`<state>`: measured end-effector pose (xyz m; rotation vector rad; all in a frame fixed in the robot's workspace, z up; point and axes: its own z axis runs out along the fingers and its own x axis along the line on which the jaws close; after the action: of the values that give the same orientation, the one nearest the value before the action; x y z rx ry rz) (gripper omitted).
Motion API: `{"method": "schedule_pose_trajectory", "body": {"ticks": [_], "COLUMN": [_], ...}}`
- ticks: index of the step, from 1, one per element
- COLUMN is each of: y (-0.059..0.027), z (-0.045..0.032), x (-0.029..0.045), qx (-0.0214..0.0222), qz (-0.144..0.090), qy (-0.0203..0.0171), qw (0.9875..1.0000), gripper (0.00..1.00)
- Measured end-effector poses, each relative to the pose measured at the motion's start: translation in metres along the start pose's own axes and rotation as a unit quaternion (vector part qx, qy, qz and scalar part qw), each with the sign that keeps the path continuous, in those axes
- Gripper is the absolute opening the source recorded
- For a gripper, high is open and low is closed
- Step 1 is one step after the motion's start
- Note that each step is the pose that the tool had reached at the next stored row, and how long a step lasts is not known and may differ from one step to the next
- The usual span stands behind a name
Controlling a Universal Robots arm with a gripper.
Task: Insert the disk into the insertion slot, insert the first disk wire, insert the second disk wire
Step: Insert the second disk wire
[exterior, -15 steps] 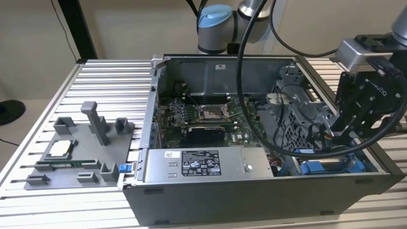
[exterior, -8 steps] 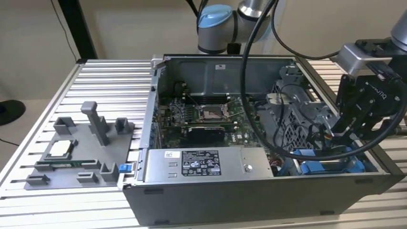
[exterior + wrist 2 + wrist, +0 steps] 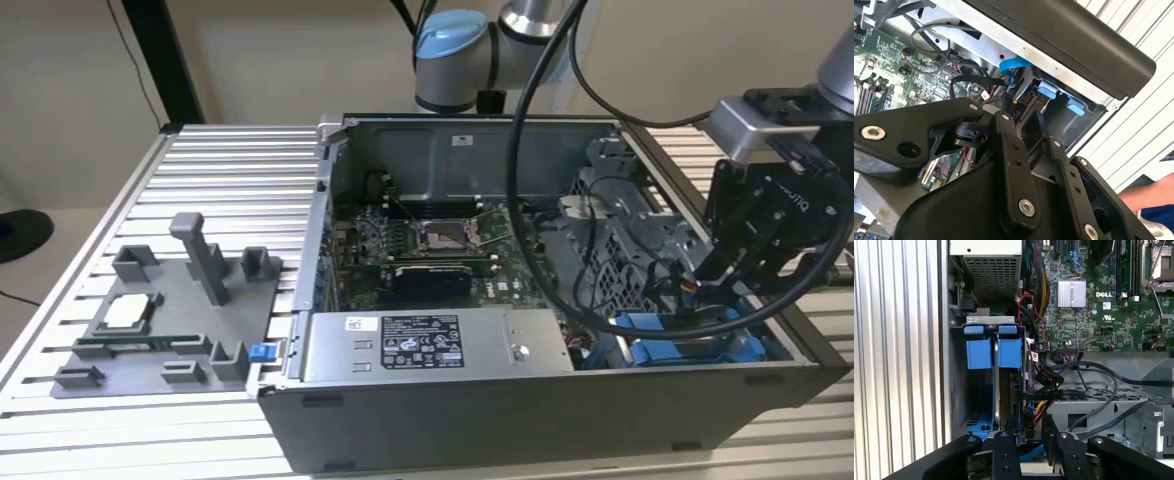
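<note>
You see the disk (image 3: pixel 996 385) standing on edge in its blue carrier inside the slot (image 3: pixel 956 390), at the case (image 3: pixel 534 410) corner beside the power supply (image 3: pixel 427 345). Your gripper (image 3: pixel 1030 437) hangs just above it among black cables (image 3: pixel 1089 372); it is open and grips nothing

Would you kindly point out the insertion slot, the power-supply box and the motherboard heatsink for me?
insertion slot (image 3: pixel 979 354), first wrist view, on its blue plastic clip.
power-supply box (image 3: pixel 420 343), exterior view, on its white sticker.
motherboard heatsink (image 3: pixel 1072 293), first wrist view, on the middle of its silver fins.
</note>
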<state>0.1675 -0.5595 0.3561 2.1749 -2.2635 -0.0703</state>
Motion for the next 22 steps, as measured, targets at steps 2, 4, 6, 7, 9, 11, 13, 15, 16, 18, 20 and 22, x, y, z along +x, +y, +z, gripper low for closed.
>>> {"method": "schedule_pose_trajectory", "body": {"ticks": [2, 4, 6, 7, 9, 11, 13, 15, 16, 18, 20, 22], "y": [0.0014, 0.0016, 0.0017, 0.0017, 0.0017, 0.0017, 0.0017, 0.0017, 0.0016, 0.0015, 0.0013, 0.0012], "z": [0.0001, 0.0000, 0.0001, 0.0001, 0.0000, 0.0000, 0.0001, 0.0000, 0.0002, 0.0007, 0.0017, 0.0031], "x": [0.0000, 0.0000, -0.0001, -0.0001, -0.0002, -0.0002, -0.0002, 0.0006, 0.0013, 0.0035, 0.0060, 0.0079], "qx": [0.0000, 0.0000, 0.0000, 0.0000, 0.0000, 0.0000, 0.0000, 0.0000, 0.0000, 0.0000, 0.0000, 0.0000], "qz": [0.000, 0.000, 0.000, 0.000, 0.000, 0.000, 0.000, 0.000, 0.000, 0.000, -0.001, -0.001], "qy": [-0.0001, 0.0000, 0.0000, -0.0001, 0.0000, 0.0000, 0.0000, 0.0001, 0.0000, 0.0000, 0.0000, 0.0000], "qw": [1.0000, 1.0000, 1.0000, 1.0000, 1.0000, 1.0000, 1.0000, 1.0000, 1.0000, 1.0000, 1.0000, 1.0000], "gripper": [1.00, 1.00, 1.00, 0.00, 0.00, 0.00, 0.00, 0.00, 0.00, 0.00, 0.00, 0.00]}}
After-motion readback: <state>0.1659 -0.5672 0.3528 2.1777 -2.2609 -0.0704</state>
